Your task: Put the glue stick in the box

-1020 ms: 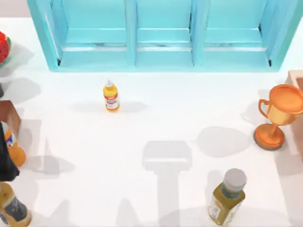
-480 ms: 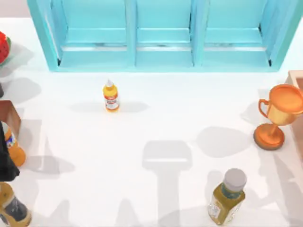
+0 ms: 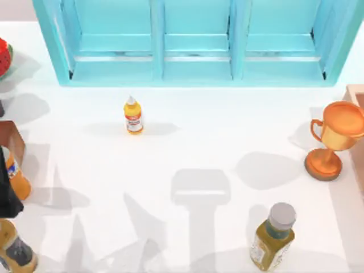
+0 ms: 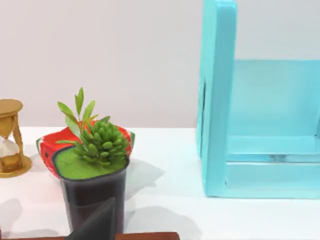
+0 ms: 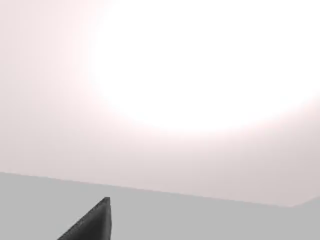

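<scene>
The glue stick (image 3: pixel 133 115), a small yellow-orange bottle with a white pointed cap and a red-and-white label, stands upright on the white table, left of centre. Just behind it stands the big turquoise box (image 3: pixel 193 74), open and split into three compartments; its side wall (image 4: pixel 217 95) also appears in the left wrist view. A dark piece of my left arm (image 3: pixel 7 193) sits at the table's left edge, far from the glue stick. A dark tip of my left gripper (image 4: pixel 97 226) pokes into its wrist view. A tip of my right gripper (image 5: pixel 92 223) appears against a blank background.
A golden trophy (image 3: pixel 333 139) stands at the right edge. An olive-yellow bottle with a grey cap (image 3: pixel 273 238) is at front right. Two orange bottles (image 3: pixel 16 177) (image 3: pixel 14 250) and a wooden block (image 3: pixel 10 136) crowd the left edge. A potted plant (image 4: pixel 92 160) and an hourglass (image 4: pixel 11 137) stand at far left.
The arm shadows on the front of the table have shifted towards the left. The glue stick and the other objects have not moved.
</scene>
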You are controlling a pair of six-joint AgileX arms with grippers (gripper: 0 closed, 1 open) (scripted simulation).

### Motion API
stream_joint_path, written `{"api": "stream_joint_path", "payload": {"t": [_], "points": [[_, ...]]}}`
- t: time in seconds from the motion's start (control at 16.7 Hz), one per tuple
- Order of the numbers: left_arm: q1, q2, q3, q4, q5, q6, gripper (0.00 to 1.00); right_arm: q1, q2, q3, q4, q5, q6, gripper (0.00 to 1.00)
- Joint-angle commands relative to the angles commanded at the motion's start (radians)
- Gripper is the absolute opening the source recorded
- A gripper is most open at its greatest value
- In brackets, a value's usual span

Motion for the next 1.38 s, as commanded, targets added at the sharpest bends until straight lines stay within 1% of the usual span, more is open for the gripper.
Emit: {"api": "stream_joint_path", "payload": {"t": [0.18,0.36,0.54,0.72,0.9,1.08,1.26,1.38], "points": [[0.0,0.0,0.0,0.0,0.0,0.0,1.0,-0.203,0.034,0.418,-0.019,-0.068,-0.291,1.0],[0.0,0.0,0.0,0.0,0.0,0.0,1.0,-0.37,0.078,0.8,-0.049,-0.101,-0.538,1.0],[0.0,0.0,0.0,0.0,0.0,0.0,1.0,-0.501,0.126,1.133,-0.087,-0.108,-0.738,1.0],[0.0,0.0,0.0,0.0,0.0,0.0,1.0,-0.603,0.164,1.409,-0.127,-0.093,-0.889,1.0],[0.0,0.0,0.0,0.0,0.0,0.0,1.0,-0.682,0.181,1.62,-0.164,-0.065,-0.995,1.0],[0.0,0.0,0.0,0.0,0.0,0.0,1.0,-0.733,0.18,1.757,-0.189,-0.034,-1.061,1.0],[0.0,0.0,0.0,0.0,0.0,0.0,1.0,-0.755,0.172,1.815,-0.201,-0.017,-1.088,1.0],[0.0,0.0,0.0,0.0,0.0,0.0,1.0,-0.755,0.172,1.815,-0.201,-0.017,-1.088,1.0]]}}
